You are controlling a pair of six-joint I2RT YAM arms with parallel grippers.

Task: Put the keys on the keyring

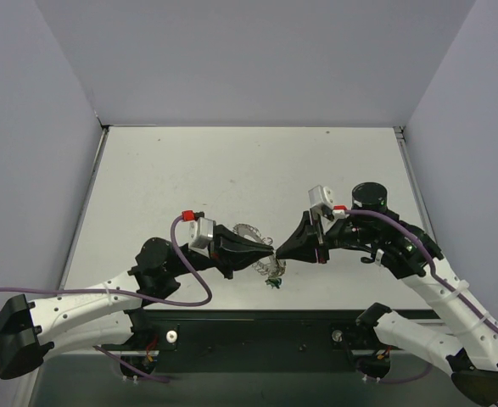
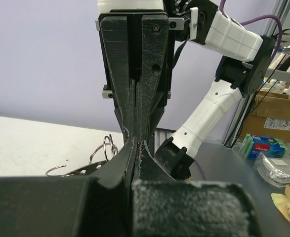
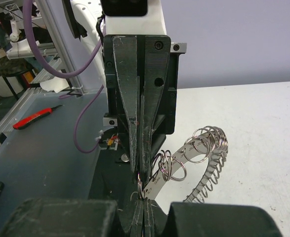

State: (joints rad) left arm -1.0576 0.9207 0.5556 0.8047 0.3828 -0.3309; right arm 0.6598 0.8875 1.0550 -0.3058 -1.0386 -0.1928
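Observation:
The keyring [image 1: 250, 231] is a silvery band with scalloped coils and small rings threaded on it, lifted over the white table [image 1: 232, 170]. My left gripper [image 1: 271, 252] and right gripper [image 1: 281, 251] meet tip to tip at its right side, both shut. In the right wrist view the left gripper pinches the keyring [image 3: 204, 148], with the right gripper's fingers [image 3: 135, 148] up against the same spot. In the left wrist view the keyring [image 2: 104, 148] passes behind the left gripper [image 2: 136, 144]. Keys [image 1: 274, 281], one green-headed, hang just below.
Grey walls enclose the table on three sides. A dark strip [image 1: 257, 326] runs along the near edge between the arm bases. Off the table, a cardboard box [image 2: 278, 116] and a green packet [image 2: 263, 145] show in the left wrist view, a red-handled tool [image 3: 36, 118] in the right.

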